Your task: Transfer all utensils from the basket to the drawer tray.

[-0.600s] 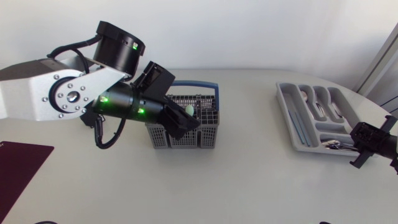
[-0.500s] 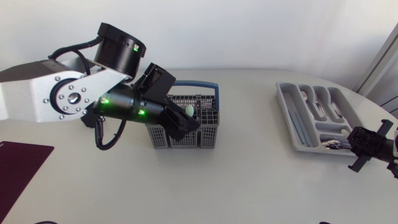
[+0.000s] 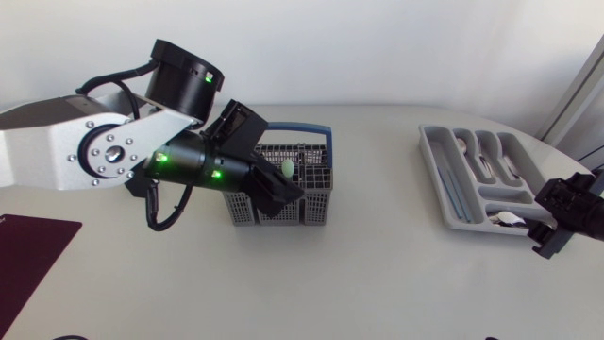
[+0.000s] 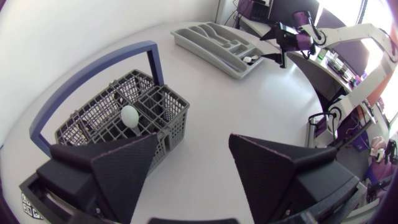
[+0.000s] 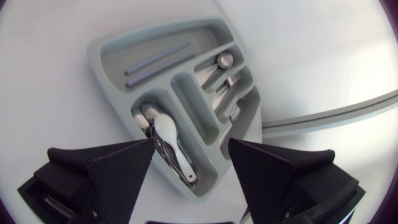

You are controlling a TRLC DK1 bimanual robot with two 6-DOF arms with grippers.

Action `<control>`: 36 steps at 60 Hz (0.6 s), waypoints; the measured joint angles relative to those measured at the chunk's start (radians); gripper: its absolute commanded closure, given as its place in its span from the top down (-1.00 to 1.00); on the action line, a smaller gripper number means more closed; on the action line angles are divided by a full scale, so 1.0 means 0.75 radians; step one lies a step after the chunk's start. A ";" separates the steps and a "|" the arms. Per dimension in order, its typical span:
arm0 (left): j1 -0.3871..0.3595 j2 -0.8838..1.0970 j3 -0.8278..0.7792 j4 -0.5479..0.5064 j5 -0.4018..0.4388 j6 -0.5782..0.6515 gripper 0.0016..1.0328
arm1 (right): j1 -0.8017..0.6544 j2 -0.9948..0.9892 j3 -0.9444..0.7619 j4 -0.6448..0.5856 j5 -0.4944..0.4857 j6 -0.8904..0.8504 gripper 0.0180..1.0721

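Grey slotted basket point(image 3: 283, 210) with a blue hoop handle point(image 3: 321, 133), just 9 o'clock of the bench's middle; inside, one pale rounded utensil end point(image 3: 287, 167) standing up in a middle cell, kind of utensil not to be told. Pale grey drawer tray point(image 3: 436, 168) out at 3 o'clock, well apart from the basket, divided into long compartments: two lilac sticks point(image 5: 158, 59) in one, metal cutlery point(image 5: 221, 68) in the next ones, a white spoon point(image 5: 168, 134) lying on metal pieces in the end one. Left pincer point(image 4: 193, 142) spread wide and holding nothing, above the basket's 7 o'clock part. Right pincer point(image 5: 191, 146) likewise gaping, empty, hanging at the tray's 5 o'clock end. Plain white bench point(image 3: 377, 274), matte and bare-looking around the two containers; dark maroon mat point(image 3: 28, 255) at 8 o'clock.
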 measured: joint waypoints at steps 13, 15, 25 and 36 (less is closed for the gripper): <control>0.001 0.000 -0.003 0.014 -0.001 0.000 0.55 | 0.372 -0.326 0.016 -0.393 0.002 0.337 0.74; 0.001 0.000 -0.007 0.017 -0.001 0.002 0.55 | 0.449 -0.360 0.021 -0.431 0.010 0.399 0.74; 0.021 0.000 -0.035 0.023 -0.004 0.029 0.55 | 0.858 -0.434 0.082 -0.546 0.108 0.717 0.74; 0.067 -0.001 -0.063 0.045 -0.005 0.065 0.55 | 1.149 -0.373 0.217 -0.609 0.111 1.008 0.74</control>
